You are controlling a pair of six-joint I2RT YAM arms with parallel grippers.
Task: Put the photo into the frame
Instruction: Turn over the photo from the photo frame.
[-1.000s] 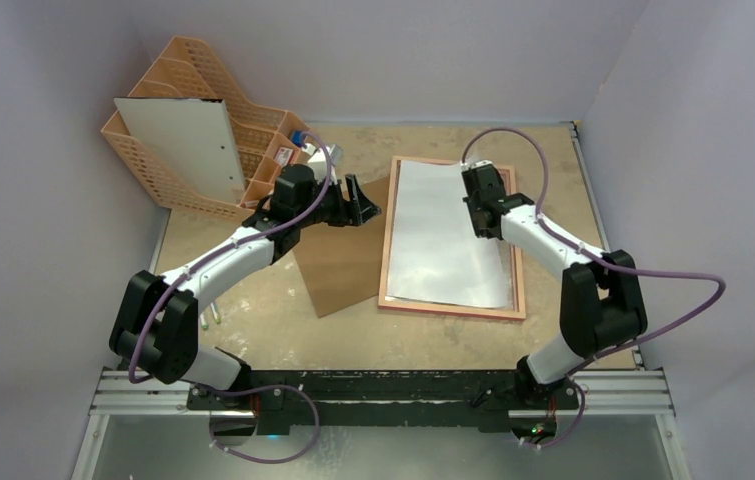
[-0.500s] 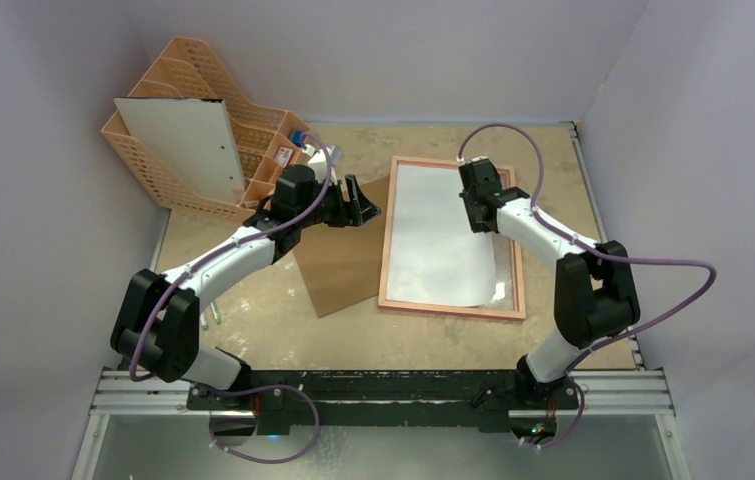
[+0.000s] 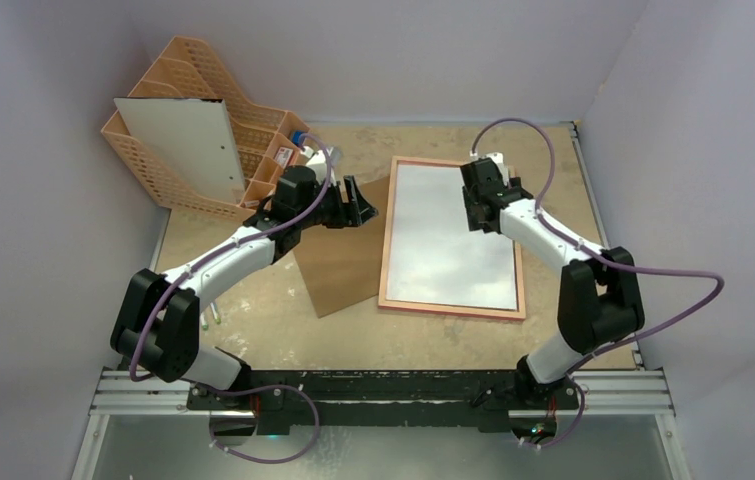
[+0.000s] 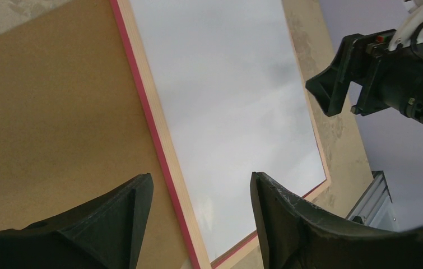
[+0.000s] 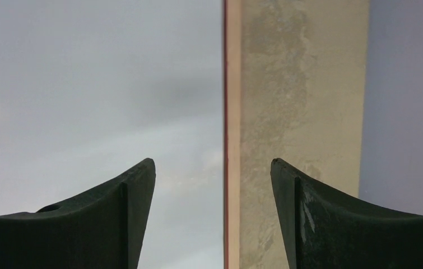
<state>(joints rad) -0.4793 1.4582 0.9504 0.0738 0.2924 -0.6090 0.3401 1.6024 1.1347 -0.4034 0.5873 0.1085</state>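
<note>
- Salmon-coloured wood faces up: the frame (image 3: 385, 245) lies on its front on the right half of the tabletop (image 3: 253, 320), its far end towards the far-right corner.
- The photo (image 3: 450, 235) rests inside it, plain white back up, and looks flat and square within the rails.
- The right gripper (image 5: 213, 163) hangs over the frame's right rail near the far end, fingers spread and holding nothing.
- The left gripper (image 4: 199, 176) hovers over the brown backing board, beside the frame's left rail, jaws also parted and empty.
- I'd say the print is in and the board is the next worry.
- If the right fingers dip, they could catch the sheet's edge and flick it back out of the recess.
- The board is thin and flat against the left rail, and I can't tell whether it is tucked under. Prying it up could shove the frame and shift the loose print.
- Any corner riding up on the lip would crease once the board comes down.
</note>
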